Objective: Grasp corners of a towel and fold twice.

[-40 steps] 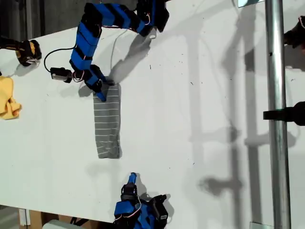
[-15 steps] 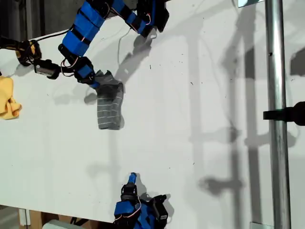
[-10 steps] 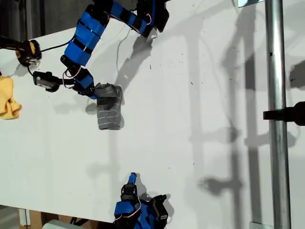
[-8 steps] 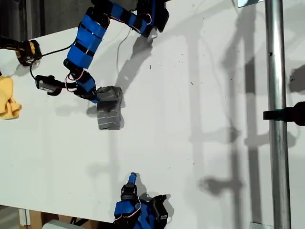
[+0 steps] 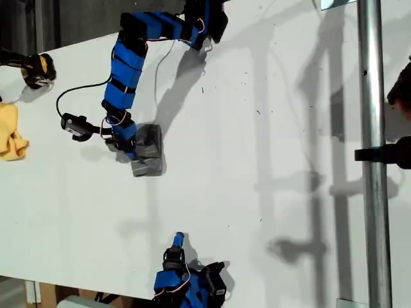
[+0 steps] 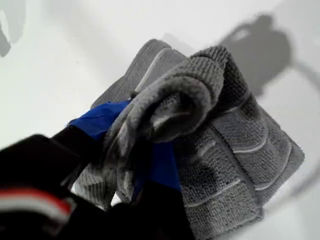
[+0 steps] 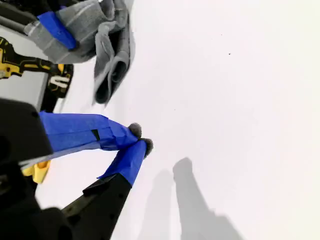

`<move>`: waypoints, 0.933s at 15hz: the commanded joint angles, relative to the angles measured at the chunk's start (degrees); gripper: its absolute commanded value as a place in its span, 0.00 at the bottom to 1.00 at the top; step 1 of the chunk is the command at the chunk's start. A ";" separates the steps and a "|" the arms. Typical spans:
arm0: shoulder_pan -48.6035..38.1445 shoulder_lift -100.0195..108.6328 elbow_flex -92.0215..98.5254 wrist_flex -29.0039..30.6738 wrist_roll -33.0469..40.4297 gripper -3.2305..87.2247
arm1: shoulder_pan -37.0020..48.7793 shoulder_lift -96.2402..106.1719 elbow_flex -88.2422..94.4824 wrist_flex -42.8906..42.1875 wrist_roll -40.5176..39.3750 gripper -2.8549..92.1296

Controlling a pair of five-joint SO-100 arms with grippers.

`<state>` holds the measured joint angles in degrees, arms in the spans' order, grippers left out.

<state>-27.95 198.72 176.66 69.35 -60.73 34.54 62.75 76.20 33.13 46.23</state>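
Observation:
The grey striped towel (image 5: 149,154) lies as a small folded bundle on the white table, left of the middle in the exterior view. My first gripper (image 5: 131,149) is shut on a bunched edge of the towel (image 6: 225,150), its blue-taped fingers (image 6: 162,165) wrapped in the fabric and held low over the folded layers. Which corner it holds is hidden in the folds. My second gripper (image 5: 178,240) rests near the exterior view's bottom edge, apart from the towel (image 7: 107,45). Its fingertips (image 7: 135,131) touch with nothing between them.
A yellow cloth (image 5: 10,132) lies at the exterior view's left edge, with a black and yellow tool (image 5: 35,68) above it. A metal pole (image 5: 372,154) with a black clamp (image 5: 385,154) runs down the exterior view's right side.
My first gripper lifted the far end of the long towel strip and carried it over toward the near end, doubling it into a short bundle, then came down onto it. The second arm stayed still.

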 commanded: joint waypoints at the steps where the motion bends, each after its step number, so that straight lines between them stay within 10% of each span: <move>1: 0.09 0.44 -0.18 0.18 -0.62 0.02 | 0.09 -2.20 -6.68 -2.72 0.88 0.20; 4: -0.09 0.44 0.00 -0.18 -0.53 0.02 | -0.09 -2.37 -12.04 -0.70 0.35 0.50; 8: -0.18 0.44 0.09 -0.18 -0.70 0.02 | 1.32 8.35 -12.48 4.22 -0.97 0.55; 10: -0.26 0.44 0.09 0.18 -2.29 0.02 | 2.72 18.98 -6.94 9.58 -1.85 0.46; 12: -0.18 0.44 0.00 0.00 -3.96 0.02 | 5.98 32.78 2.20 21.71 -1.41 0.05; 14: 1.41 0.44 0.00 -1.05 -9.23 0.02 | 7.47 47.46 16.61 32.87 0.53 0.03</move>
<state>-27.86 198.72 176.84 69.35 -66.09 41.48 97.38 85.52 61.00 45.97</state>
